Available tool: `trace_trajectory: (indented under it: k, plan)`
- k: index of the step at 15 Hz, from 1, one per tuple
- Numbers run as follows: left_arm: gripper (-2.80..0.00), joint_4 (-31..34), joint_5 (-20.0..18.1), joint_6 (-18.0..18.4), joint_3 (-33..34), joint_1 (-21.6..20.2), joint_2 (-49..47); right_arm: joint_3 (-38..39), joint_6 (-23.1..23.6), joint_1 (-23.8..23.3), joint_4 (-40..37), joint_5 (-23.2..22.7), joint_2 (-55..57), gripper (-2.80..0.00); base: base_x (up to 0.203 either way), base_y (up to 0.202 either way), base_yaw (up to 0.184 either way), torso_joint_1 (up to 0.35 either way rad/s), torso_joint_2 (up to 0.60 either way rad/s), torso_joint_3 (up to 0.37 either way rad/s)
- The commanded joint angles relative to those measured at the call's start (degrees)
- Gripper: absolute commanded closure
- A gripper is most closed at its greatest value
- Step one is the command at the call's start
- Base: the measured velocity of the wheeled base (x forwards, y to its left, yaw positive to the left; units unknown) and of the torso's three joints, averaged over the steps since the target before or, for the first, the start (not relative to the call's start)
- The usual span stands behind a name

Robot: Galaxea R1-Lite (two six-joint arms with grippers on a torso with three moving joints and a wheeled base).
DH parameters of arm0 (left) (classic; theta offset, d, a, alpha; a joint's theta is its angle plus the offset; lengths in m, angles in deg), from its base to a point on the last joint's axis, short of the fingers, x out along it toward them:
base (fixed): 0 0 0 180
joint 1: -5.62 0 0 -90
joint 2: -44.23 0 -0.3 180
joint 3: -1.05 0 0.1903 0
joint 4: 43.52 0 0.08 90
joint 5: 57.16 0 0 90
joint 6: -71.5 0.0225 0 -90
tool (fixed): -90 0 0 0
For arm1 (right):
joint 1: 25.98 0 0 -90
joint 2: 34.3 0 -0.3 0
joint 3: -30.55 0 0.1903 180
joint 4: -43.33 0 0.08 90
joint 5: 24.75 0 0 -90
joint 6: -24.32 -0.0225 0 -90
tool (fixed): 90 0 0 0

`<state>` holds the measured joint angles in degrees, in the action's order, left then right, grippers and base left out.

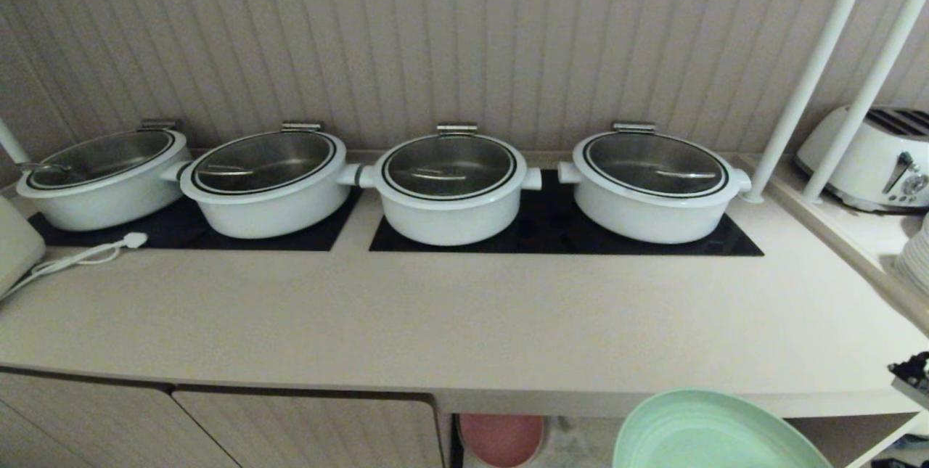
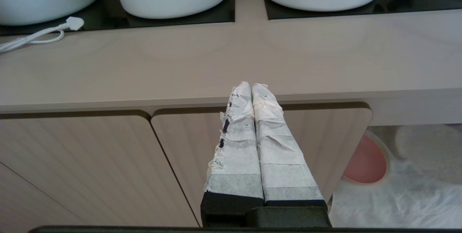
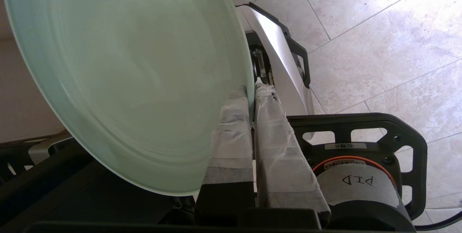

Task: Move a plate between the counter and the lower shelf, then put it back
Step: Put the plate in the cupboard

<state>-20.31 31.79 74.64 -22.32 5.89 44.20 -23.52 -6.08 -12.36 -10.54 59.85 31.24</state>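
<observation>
The mint-green plate [image 1: 715, 433] is held tilted below the beige counter's [image 1: 450, 323] front edge.

Kitchen, beige counter [image 1: 464, 323] with inset hobs [image 1: 566, 232], four lidded pots [image 1: 450, 185], toaster [image 1: 871, 159]

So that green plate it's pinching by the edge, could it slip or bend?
The plate probably won't bend: it keeps a flat disc shape though the right gripper clamps only its rim. It might slip or swing, since the surface looks smooth and the grip sits far off-centre. It seems light enough for that thin pinch.
</observation>
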Motion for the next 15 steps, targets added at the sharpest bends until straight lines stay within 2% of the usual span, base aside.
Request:
trace_trajectory:
  k: [1,15]
  plan:
    - [0.00,-0.09,0.08,-0.06,0.00,0.00,0.02,0.11,-0.18,0.01,-0.17,-0.04,0.21,0.00,0.000,0.000,0.000,0.000,0.00,0.000]
    - [0.00,-0.02,0.06,0.03,0.00,0.00,0.02,2.66,-0.09,-0.08,-0.17,0.04,-0.67,0.00,0.000,0.000,0.000,0.000,0.00,0.000]
